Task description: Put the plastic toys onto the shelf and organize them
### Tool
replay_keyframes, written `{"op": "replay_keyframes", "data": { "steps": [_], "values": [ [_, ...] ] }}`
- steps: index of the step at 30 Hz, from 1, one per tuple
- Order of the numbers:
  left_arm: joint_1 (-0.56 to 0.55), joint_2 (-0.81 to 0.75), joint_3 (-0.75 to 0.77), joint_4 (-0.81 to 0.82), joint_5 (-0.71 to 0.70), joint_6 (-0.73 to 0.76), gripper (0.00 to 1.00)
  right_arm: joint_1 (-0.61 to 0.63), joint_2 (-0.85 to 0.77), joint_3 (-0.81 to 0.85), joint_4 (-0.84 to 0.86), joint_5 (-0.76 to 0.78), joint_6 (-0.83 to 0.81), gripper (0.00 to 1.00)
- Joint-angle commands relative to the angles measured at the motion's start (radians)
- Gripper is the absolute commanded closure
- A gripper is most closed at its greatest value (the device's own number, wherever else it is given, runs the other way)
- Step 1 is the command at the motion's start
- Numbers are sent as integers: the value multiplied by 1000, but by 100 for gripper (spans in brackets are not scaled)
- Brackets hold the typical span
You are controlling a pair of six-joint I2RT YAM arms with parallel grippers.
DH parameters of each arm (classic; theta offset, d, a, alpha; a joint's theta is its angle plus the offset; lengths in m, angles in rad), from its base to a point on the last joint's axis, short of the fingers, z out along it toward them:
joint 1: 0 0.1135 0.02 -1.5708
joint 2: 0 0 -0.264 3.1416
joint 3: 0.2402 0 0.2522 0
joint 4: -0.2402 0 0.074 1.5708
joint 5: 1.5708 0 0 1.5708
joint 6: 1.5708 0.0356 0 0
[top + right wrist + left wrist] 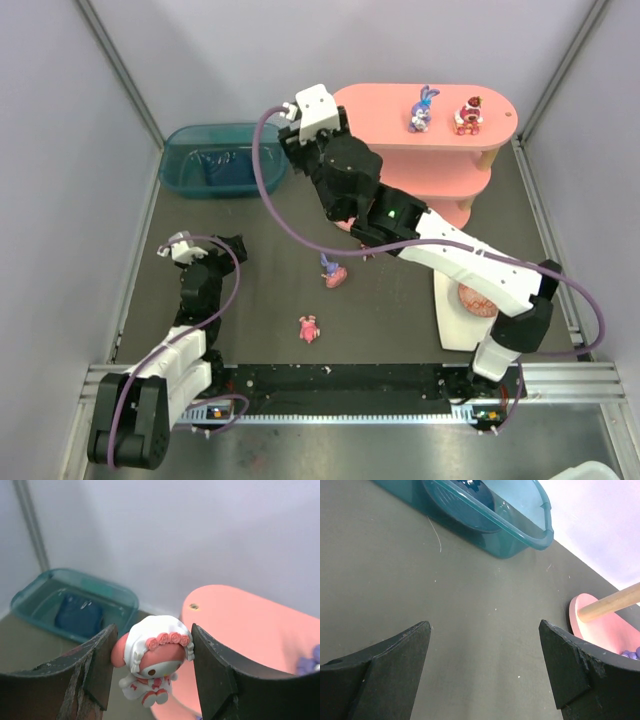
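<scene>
Pink shelf (380, 105) — two toys (424, 108) atop, two on table (260, 300), fifth toy (157, 655) in right end effector (152, 647); left (485, 630) wide.

The shelf (370, 105) is pink with pale wooden posts. On its top board the bunny (423, 110) is purple and blue, and the red figurine (467, 116) to its right is mostly red. The hooded figurine (157, 655) has a white hood trimmed with pink roses and a white face. The bin (215, 160) at far left is see-through teal. The tabletop (260, 300) is dark grey, and the small toy (309, 328) near its front edge is pink.
</scene>
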Motion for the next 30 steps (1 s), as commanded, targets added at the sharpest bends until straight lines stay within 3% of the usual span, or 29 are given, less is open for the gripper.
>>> {"op": "replay_keyframes", "data": {
  "steps": [1,3,7,10,13,18,23,30],
  "values": [
    [0,8,4,24,4,-3,5,3,-5,-44,441,188,-282,100],
    [0,11,6,25,3,-2,5,3,19,-89,727,220,-393,100],
    [2,11,6,24,3,0,5,-2,116,-52,1086,273,-723,100],
    [2,14,7,25,4,-2,5,-20,171,5,1143,283,-798,100],
    [2,22,9,28,7,-2,5,-40,147,-14,1077,271,-708,100],
    [2,26,10,30,9,-3,5,-75,30,-90,746,195,-388,100],
    [2,31,12,30,12,-3,5,-106,-40,-113,654,175,-317,100],
    [2,28,13,25,10,0,5,-163,-129,-119,350,55,-39,100]
  ]
}}
